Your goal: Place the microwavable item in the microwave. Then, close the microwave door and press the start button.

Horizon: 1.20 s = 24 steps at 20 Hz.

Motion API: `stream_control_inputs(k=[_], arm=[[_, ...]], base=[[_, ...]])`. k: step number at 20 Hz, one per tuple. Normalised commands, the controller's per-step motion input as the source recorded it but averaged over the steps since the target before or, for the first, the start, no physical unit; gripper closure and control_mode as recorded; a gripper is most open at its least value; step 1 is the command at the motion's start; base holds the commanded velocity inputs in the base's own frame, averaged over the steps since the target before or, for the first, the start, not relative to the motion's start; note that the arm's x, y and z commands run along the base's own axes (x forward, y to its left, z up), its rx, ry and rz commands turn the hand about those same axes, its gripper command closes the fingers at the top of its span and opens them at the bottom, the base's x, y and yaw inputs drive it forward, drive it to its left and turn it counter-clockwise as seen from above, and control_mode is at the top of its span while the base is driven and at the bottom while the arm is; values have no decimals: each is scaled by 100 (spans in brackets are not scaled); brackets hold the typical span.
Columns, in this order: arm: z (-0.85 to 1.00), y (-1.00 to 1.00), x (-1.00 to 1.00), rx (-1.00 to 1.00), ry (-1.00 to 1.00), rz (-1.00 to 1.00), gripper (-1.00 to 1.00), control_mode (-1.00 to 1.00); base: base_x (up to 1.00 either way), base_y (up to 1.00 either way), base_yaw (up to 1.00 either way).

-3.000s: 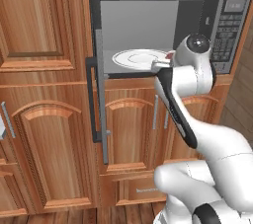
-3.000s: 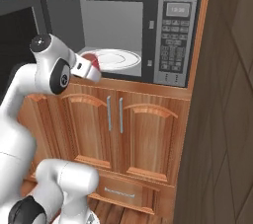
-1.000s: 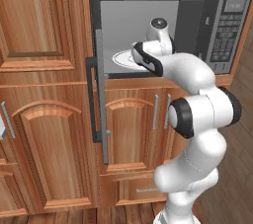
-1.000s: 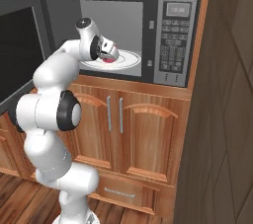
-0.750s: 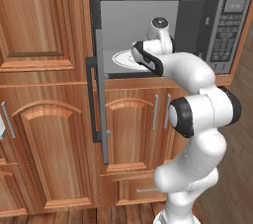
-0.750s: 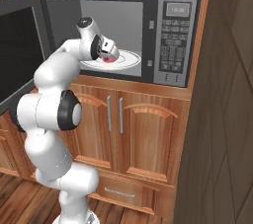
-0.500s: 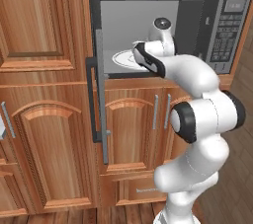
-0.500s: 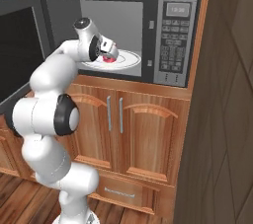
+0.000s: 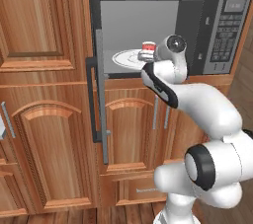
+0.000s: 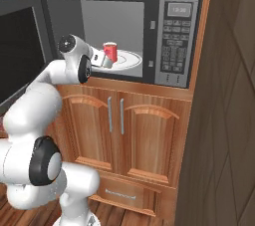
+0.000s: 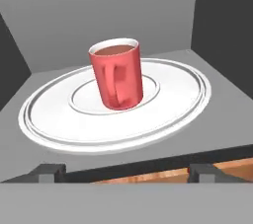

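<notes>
Standing spread wide with nothing between them, the fingers (image 11: 47,170) show as two dark tips at the bottom corners of the hand view, at the front edge of the microwave floor. The cup (image 11: 117,75) sits apart from them, upright at the centre of the turntable (image 11: 59,114); it is red with a pale rim, its handle faces the camera, and a dark liquid fills it.

In the left base view the gripper (image 9: 146,56) is at the oven's mouth, just in front of the cup (image 9: 148,48), which rests on the turntable (image 9: 126,58). The right base view has the gripper (image 10: 102,60) just left of the cup (image 10: 110,52), on the near part of the turntable (image 10: 130,59).

The microwave (image 10: 174,33) is set into wooden cabinets, its keypad and display on the right of the grey cavity. The door (image 9: 100,94) hangs open to the left, seen edge-on in the left base view with its dark bar handle (image 9: 92,99) beside it. In the right base view the door (image 10: 20,46) shows its dark window.
</notes>
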Motion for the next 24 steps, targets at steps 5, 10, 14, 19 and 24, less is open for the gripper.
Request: stream_control_inputs(k=[5,10,14,19,24], arm=[[-9,1,-100,-1,-37,2,-100,-100],[65,2,-100,-11,-35,7,-100,-100],[49,16,-100,-10,-7,9,-100,-100],[40,20,-100,-11,-1,5,-100,-100],[32,11,-100,-13,0,3,-100,-100]], base=[[0,0,0],[0,0,0],[0,0,0],[0,0,0],[0,0,0]])
